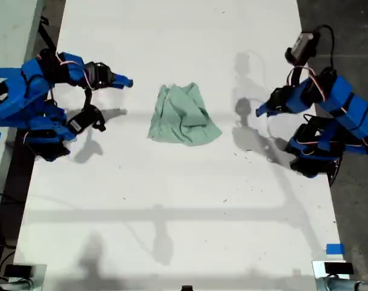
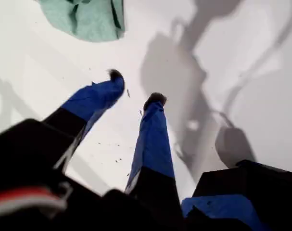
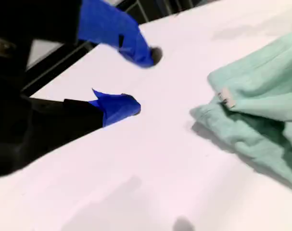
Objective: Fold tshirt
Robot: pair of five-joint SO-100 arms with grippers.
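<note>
Mint-green tshirt [image 1: 184, 115] bunched mid-table [image 1: 171, 212]; my first gripper [image 2: 135, 87] and my second gripper [image 3: 145, 82], jaws spread, empty, hang apart from it.

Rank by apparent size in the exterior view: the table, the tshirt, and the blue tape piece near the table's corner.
1. The table, by far the largest.
2. The tshirt, bunched near the middle.
3. The blue tape piece, smallest, a small patch.
</note>
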